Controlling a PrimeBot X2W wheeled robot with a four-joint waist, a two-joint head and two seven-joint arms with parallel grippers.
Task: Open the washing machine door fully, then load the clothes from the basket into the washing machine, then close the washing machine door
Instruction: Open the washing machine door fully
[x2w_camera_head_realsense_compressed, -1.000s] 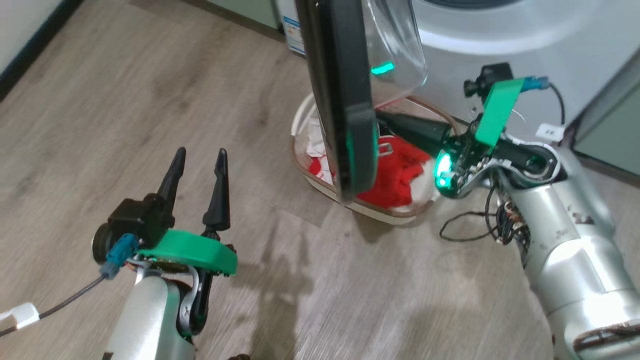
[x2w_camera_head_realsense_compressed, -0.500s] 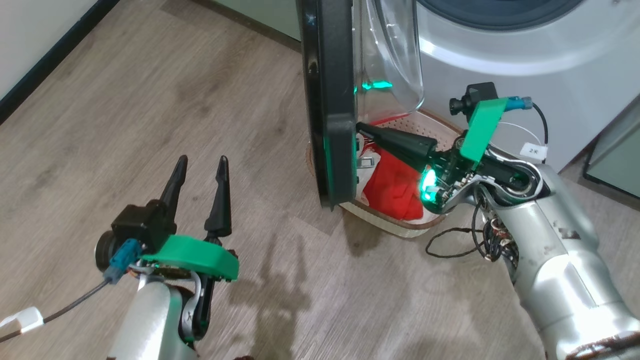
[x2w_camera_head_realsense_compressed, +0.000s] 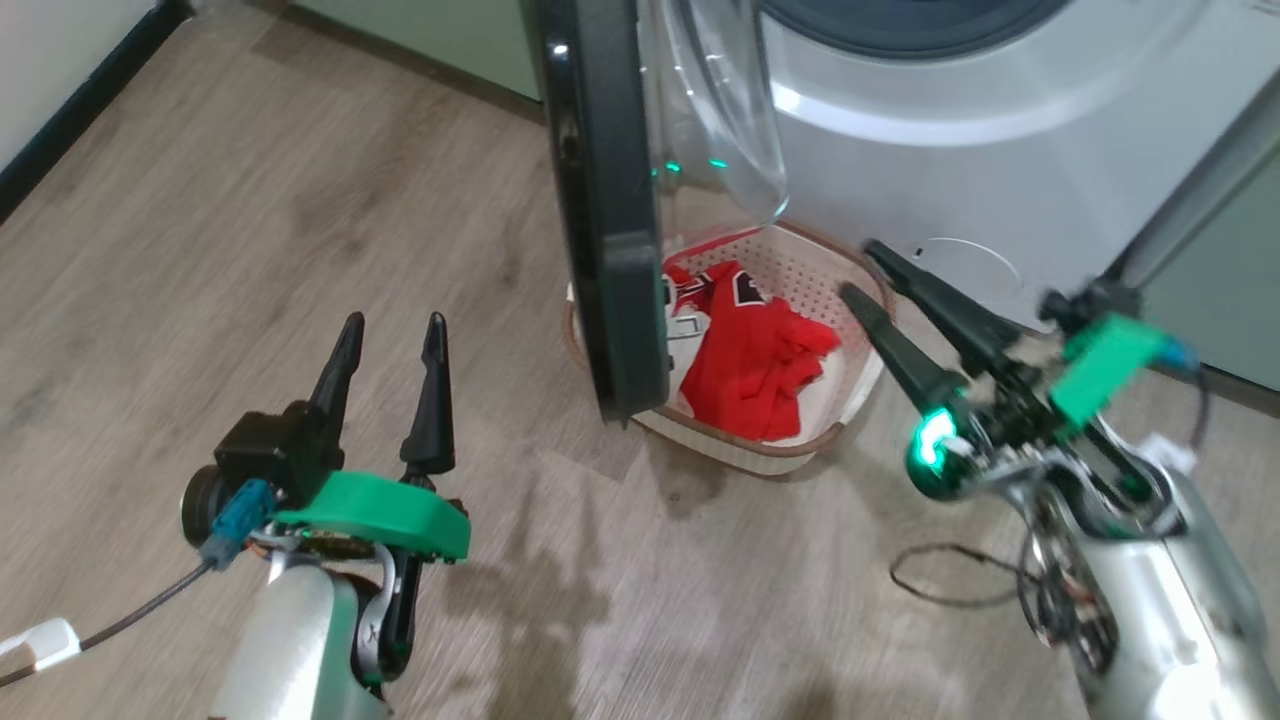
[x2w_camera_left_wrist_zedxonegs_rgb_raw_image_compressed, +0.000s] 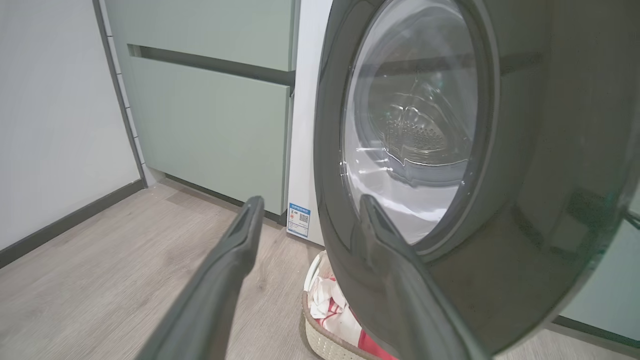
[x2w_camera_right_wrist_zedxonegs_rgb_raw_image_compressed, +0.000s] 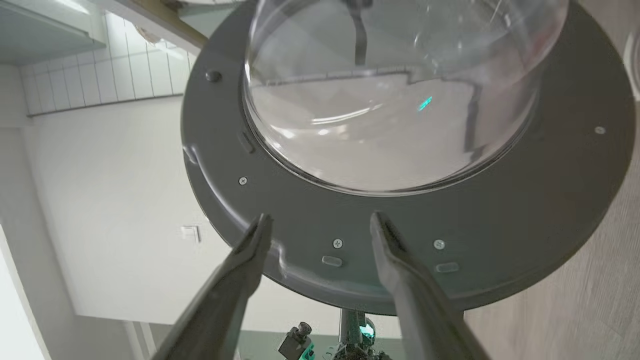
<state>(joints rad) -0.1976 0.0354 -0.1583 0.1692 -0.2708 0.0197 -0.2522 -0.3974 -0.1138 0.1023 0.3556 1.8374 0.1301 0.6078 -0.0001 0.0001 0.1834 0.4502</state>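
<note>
Both grippers gape empty: my left gripper (x2w_camera_head_realsense_compressed: 395, 320) hovers near, over the floor (x2w_camera_head_realsense_compressed: 200, 250), clear of the door's swing; my right gripper (x2w_camera_head_realsense_compressed: 858, 268) hovers just right of the basket (x2w_camera_head_realsense_compressed: 790, 455). The washing machine door (x2w_camera_head_realsense_compressed: 600, 250) hangs edge-on over the clothes (x2w_camera_head_realsense_compressed: 750, 360) there, so fuller opening seems due
</note>
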